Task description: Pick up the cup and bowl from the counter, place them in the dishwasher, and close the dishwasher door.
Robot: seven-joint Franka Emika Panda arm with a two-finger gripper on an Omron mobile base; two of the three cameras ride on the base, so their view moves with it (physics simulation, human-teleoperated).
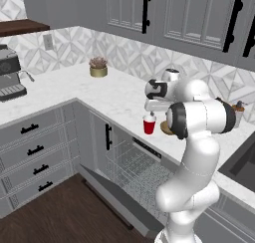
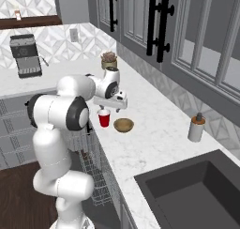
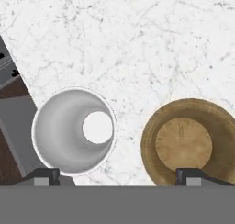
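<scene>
The cup [image 1: 149,124] stands upright on the counter [image 1: 99,90] close to its front edge, red outside with a white rim and inside, and the bowl [image 2: 123,125] sits on the marble just beside it, apart from it, tan and wood-like, also upright and empty. In the hand view the cup [image 3: 74,131] and the bowl [image 3: 190,142] lie side by side under the camera, seen from straight above, with one dark fingertip [image 3: 46,176] at the cup's rim edge and the other low over the bowl. The gripper [image 2: 110,103] hangs above the two dishes, pointing down, its jaws spread wide and holding nothing; it touches neither dish as far as the pictures show. Below the counter edge the dishwasher [image 1: 134,170] is open: its door [image 1: 112,197] is dropped down toward the dark wood floor and the wire rack [image 1: 132,167] is pulled out over it. Farther back on the counter a potted plant [image 1: 98,66] stands near the tiled wall, and a coffee machine [image 1: 10,77] sits on the other leg of the counter. In the right base view a soap dispenser [image 2: 196,127] stands by the wall next to the dark sink [image 2: 197,190].
</scene>
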